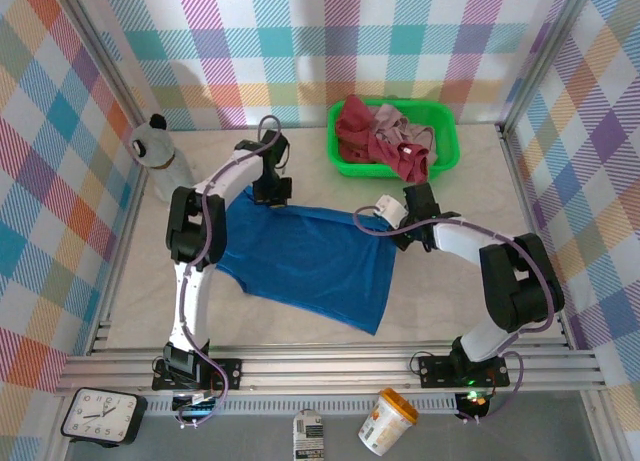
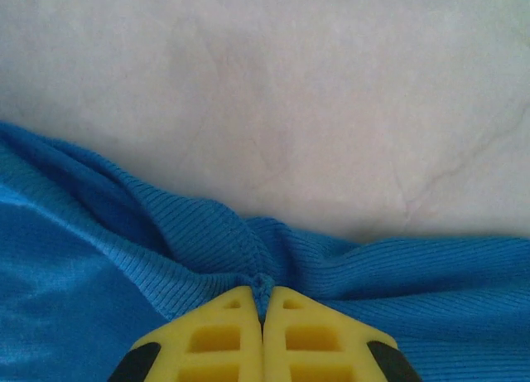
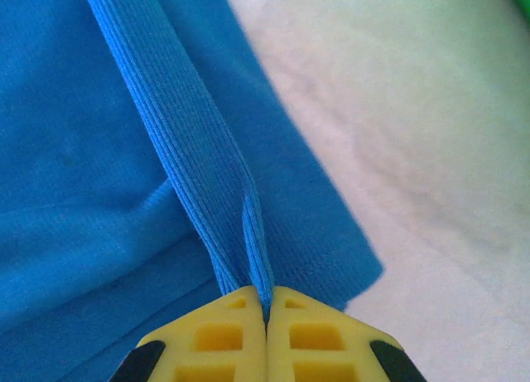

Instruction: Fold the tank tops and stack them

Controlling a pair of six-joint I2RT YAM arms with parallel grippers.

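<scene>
Your left gripper (image 2: pixel 263 306) pinched tight on ribbed hem of blue tank top (image 1: pixel 305 261), far-left corner. Your right gripper (image 3: pixel 267 306) clamped on its hem, far-right corner. Top lies spread mid-table. Green basket (image 1: pixel 447 141) near, beyond right gripper, holds dark red tank top (image 1: pixel 350 121) and pink tank top (image 1: pixel 395 131). Clear bottle (image 1: pixel 158 153) stands near left arm.

Ribbed matt cloth of blue tank top (image 3: pixel 190 175), smooth yellow plastic fingers (image 3: pixel 224 336), glossy plastic basket (image 1: pixel 449 141)

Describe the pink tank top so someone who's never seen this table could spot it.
Find the bright green basket at the far right. Two garments are bunched inside. The pink tank top is the pale one toward the right, lighter than the dark red tank top beside it.
</scene>
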